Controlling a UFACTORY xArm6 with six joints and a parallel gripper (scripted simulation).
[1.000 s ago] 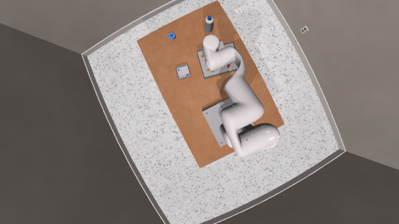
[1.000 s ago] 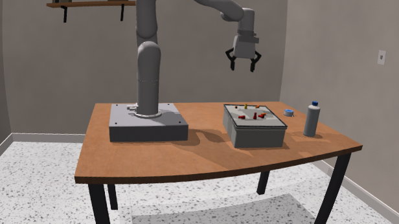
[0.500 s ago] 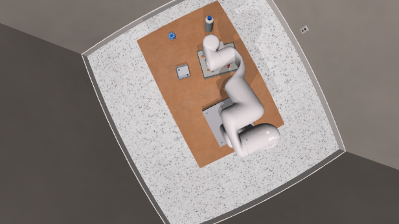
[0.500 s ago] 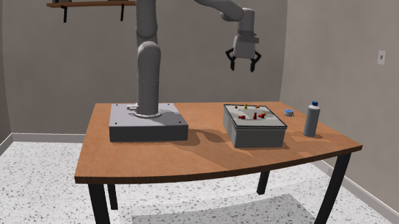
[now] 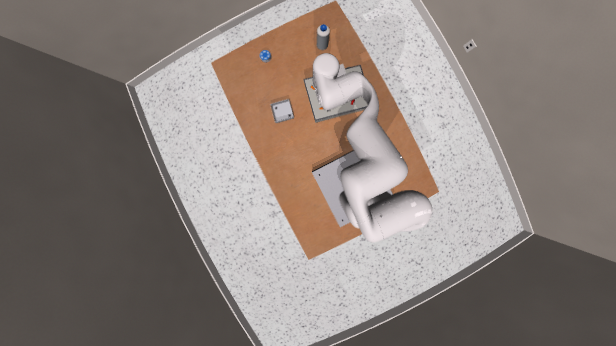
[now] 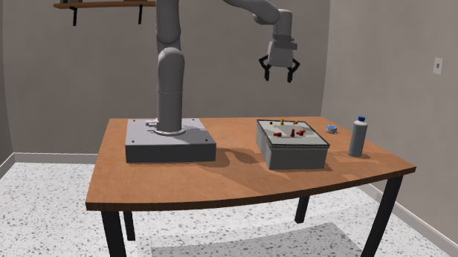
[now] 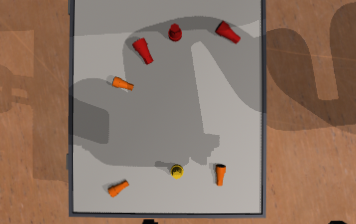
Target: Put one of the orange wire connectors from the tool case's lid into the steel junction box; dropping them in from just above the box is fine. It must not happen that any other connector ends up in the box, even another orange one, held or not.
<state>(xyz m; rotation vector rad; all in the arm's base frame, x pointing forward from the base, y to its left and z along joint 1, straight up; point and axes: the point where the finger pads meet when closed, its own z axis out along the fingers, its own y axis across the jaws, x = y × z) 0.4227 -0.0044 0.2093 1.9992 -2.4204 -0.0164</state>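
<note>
While the gripper (image 6: 278, 70) hangs high over the tool case lid (image 6: 316, 138), fingers spread and empty, three orange wire connectors (image 7: 122, 83) lie among red ones (image 7: 143, 50); wrong-colour grab likely. Junction box (image 5: 282, 111) sits well apart on the desk (image 6: 238, 182).

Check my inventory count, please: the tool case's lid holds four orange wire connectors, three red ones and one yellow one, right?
Not quite: the wrist view shows three orange wire connectors, not four. Three red connectors and one yellow connector do lie on the tool case's lid.
</note>
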